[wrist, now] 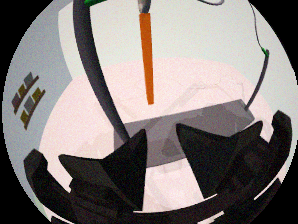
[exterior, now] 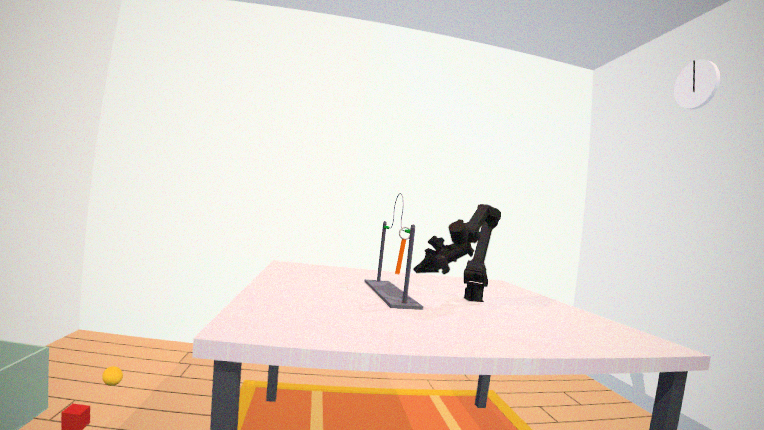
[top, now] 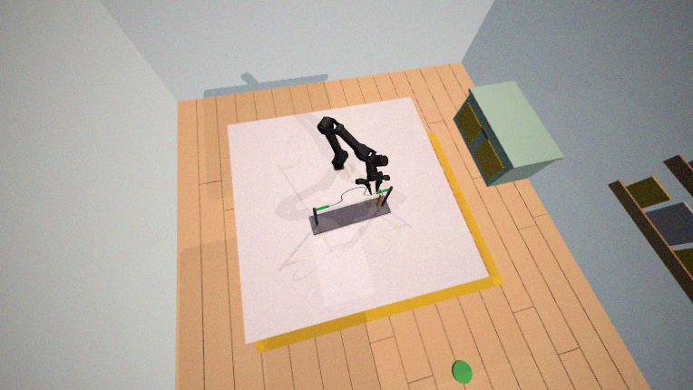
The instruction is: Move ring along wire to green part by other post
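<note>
The ring (exterior: 399,233) hangs around the green wire part (exterior: 408,231) (top: 385,190) beside the near post (exterior: 408,267) (top: 386,196) (wrist: 91,60). Its orange handle (exterior: 400,256) (wrist: 147,55) (top: 379,200) hangs down, slightly tilted, with its lower end free. My gripper (wrist: 161,129) (exterior: 415,270) (top: 375,193) is open part way with nothing between its fingers. It is on the arm's side of the handle, and a gap to the handle shows in the exterior view. The other green part (top: 322,208) is at the far post (top: 316,217) (exterior: 381,253) (wrist: 259,82).
The thin grey wire (top: 342,195) curves up in a tall arch between the green parts, and its near end is close to the ring. The dark base plate (top: 348,218) (exterior: 392,294) lies under the posts on the pale table (top: 271,169) (exterior: 454,331).
</note>
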{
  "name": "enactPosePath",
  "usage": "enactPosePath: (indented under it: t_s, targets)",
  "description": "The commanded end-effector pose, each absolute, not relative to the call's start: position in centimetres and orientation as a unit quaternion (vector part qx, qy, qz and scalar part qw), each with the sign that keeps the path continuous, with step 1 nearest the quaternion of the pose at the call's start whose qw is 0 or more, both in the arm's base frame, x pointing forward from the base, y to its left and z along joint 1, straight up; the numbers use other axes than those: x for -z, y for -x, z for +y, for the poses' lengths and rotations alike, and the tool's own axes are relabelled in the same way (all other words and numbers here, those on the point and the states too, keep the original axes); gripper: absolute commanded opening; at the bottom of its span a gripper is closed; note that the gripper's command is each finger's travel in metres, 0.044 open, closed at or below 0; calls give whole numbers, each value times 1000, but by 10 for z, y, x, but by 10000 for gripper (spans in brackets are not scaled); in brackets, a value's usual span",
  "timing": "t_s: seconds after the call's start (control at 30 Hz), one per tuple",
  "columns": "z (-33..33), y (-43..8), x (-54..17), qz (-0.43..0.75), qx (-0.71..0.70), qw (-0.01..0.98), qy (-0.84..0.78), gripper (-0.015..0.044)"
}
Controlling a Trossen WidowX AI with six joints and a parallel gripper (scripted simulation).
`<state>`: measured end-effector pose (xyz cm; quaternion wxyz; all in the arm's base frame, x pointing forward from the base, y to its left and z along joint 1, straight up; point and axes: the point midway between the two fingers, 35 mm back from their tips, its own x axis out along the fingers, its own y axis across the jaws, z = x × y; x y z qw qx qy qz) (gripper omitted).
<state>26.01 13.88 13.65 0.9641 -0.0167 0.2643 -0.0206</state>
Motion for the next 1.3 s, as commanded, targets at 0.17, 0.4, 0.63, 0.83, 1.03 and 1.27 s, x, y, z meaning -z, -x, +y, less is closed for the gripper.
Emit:
enactPosePath:
  t_s: [0.17,0.4,0.63,0.83,1.03,1.27]
  targets:
    - [139,-231,-157,258,24,966,11,160]
    - [139,-229,-159,258,24,966,11,160]
    - [139,-229,-159,258,24,966,11,160]
    - [139,-229,-159,258,24,966,11,160]
    - [139,-229,-159,258,24,966,11,160]
    - [139,-229,-159,258,24,966,11,160]
